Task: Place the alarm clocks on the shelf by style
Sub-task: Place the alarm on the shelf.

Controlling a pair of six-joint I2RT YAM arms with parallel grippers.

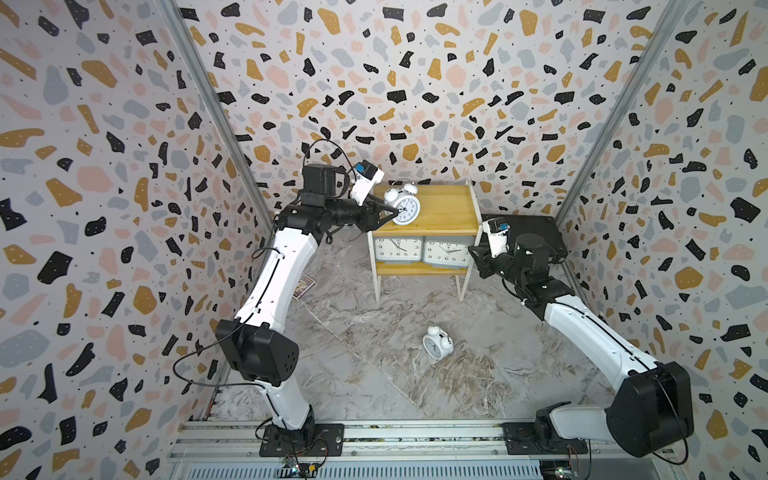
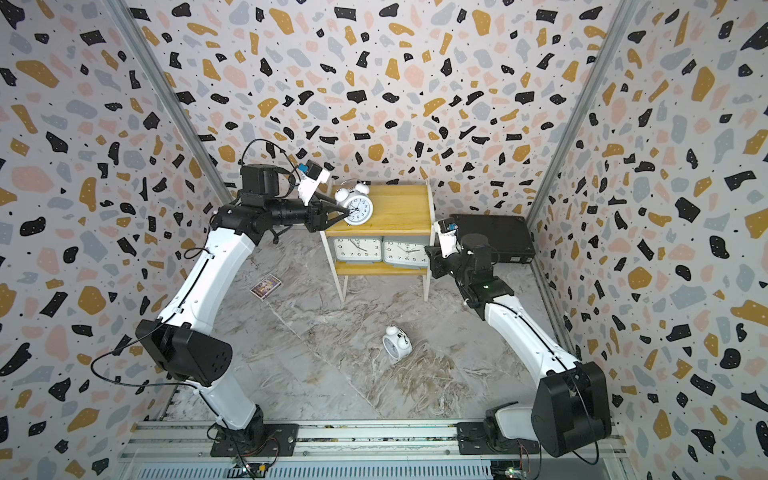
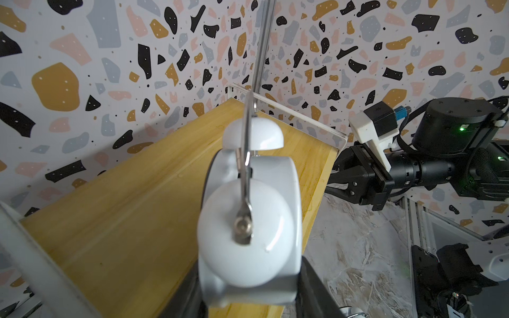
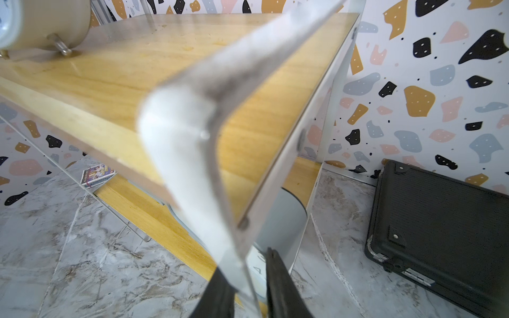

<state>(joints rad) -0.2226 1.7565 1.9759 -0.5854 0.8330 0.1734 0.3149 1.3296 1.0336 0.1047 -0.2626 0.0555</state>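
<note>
We judged the twin-bell clock (image 1: 406,207) light and slick, and the left gripper (image 1: 394,212) pinched its round case on the top board of the shelf (image 1: 451,205), while the right gripper (image 4: 245,265) straddled its front post, whether clamped we couldn't tell.

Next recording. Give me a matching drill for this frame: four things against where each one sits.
Things:
1. held bell clock, in the left gripper
2. loose bell clock
3. grey clocks
4. black case

Places:
A. lower board of the shelf
B. tabletop, in front of the shelf
C. tabletop, beside the shelf
D. top board of the shelf

Pairs: 1-D, 2-B, 3-A, 4-C
</note>
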